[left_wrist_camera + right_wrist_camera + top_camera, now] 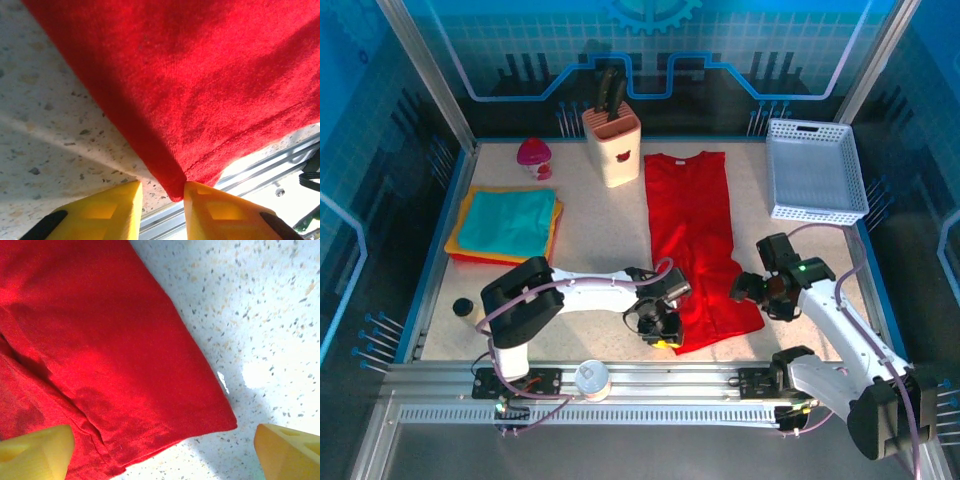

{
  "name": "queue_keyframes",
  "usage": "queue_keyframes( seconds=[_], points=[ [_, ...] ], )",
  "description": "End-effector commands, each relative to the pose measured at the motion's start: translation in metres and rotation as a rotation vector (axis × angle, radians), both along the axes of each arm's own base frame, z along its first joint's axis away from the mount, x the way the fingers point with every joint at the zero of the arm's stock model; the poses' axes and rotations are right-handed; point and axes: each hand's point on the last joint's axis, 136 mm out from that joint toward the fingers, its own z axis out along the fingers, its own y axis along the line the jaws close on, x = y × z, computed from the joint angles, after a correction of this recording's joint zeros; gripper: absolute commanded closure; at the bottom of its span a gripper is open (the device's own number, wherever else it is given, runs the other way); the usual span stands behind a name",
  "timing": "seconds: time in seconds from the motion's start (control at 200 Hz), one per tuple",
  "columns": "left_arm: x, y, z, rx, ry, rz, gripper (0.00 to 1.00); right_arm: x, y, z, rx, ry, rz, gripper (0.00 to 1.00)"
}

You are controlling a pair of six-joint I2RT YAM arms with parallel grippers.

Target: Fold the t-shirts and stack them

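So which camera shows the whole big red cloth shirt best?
The top external view: the big red cloth t-shirt lies there whole. The left wrist view shows its hem corner close up; the right wrist view, another corner.

The red t-shirt [692,235] is soft, matt cloth. Close up, its fine knit grain shows, with a stitched hem along the edge. The folded teal t-shirt [508,222] looks like the same dull, soft cloth. The table [590,240] top is smooth and pale with dark speckles, like polished stone. The basket [817,170] is white perforated plastic. The fingers [100,212] of the left gripper [163,200] and those of the right gripper [165,450] are smooth yellow plastic with a faint sheen. The rail [650,385] along the near edge is ribbed, silvery metal.
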Motion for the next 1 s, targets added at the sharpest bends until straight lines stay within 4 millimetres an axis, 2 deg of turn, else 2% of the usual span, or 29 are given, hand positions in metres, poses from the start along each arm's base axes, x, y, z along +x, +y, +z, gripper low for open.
queue_keyframes(
  seconds=[0.0, 0.26, 0.385, 0.475, 0.66, 0.841, 0.916, 0.996],
  points=[
    [0.012, -0.012, -0.002, 0.005, -0.042, 0.020, 0.72, -0.011, -0.001, -0.001, 0.022, 0.029, -0.035, 0.08],
    [0.013, -0.018, -0.005, -0.016, -0.035, 0.018, 0.74, -0.009, 0.003, 0.001, 0.048, 0.014, -0.034, 0.09],
    [0.009, -0.012, -0.011, 0.007, -0.017, 0.008, 0.90, -0.011, 0.003, -0.002, 0.050, 0.027, -0.034, 0.09],
    [0.005, 0.001, -0.013, 0.051, -0.018, -0.010, 1.00, -0.013, 0.008, -0.003, 0.074, 0.038, -0.030, 0.09],
    [-0.007, 0.033, -0.004, 0.085, -0.029, -0.092, 1.00, -0.022, 0.022, -0.009, 0.145, 0.075, -0.011, 0.11],
    [-0.021, 0.066, -0.001, 0.091, -0.005, -0.079, 1.00, -0.032, 0.028, -0.016, 0.168, 0.108, -0.003, 0.13],
    [-0.024, 0.073, 0.001, 0.088, 0.007, -0.063, 1.00, -0.036, 0.034, -0.018, 0.187, 0.127, 0.010, 0.14],
    [-0.026, 0.069, 0.007, 0.063, 0.018, -0.056, 1.00, -0.042, 0.037, -0.021, 0.175, 0.157, 0.022, 0.16]
  ],
)
